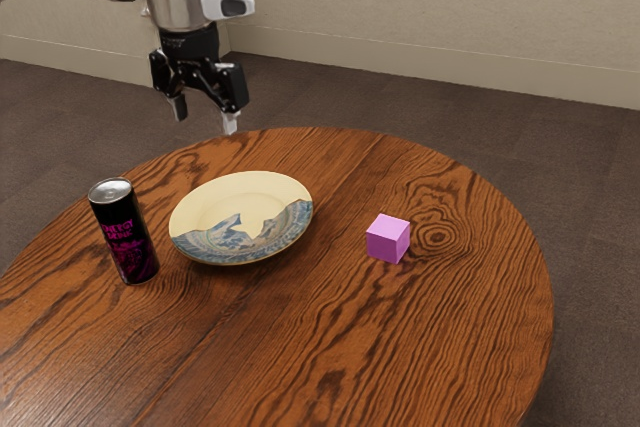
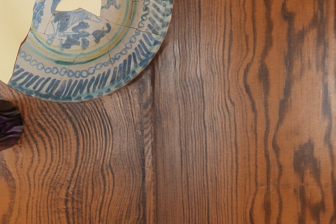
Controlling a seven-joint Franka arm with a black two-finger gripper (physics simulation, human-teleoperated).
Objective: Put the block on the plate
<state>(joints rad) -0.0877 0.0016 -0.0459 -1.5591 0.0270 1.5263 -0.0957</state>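
Observation:
My gripper (image 1: 205,124) hangs in the air above the table's far edge, behind the plate, its two fingers spread apart with nothing between them. The pink-purple block (image 1: 388,238) rests on the bare wood toward the exterior view's right, apart from the plate. A cream plate with a blue painted pattern (image 1: 242,217) lies on the table between the block and a can, with nothing on it. In the wrist view part of the plate (image 2: 105,66) appears, its patterned rim curving over the wood.
A black energy drink can (image 1: 125,232) stands upright close beside the plate, toward the exterior view's left. Its dark side (image 2: 9,124) also appears in the wrist view. The round wooden table (image 1: 300,347) has a curved edge.

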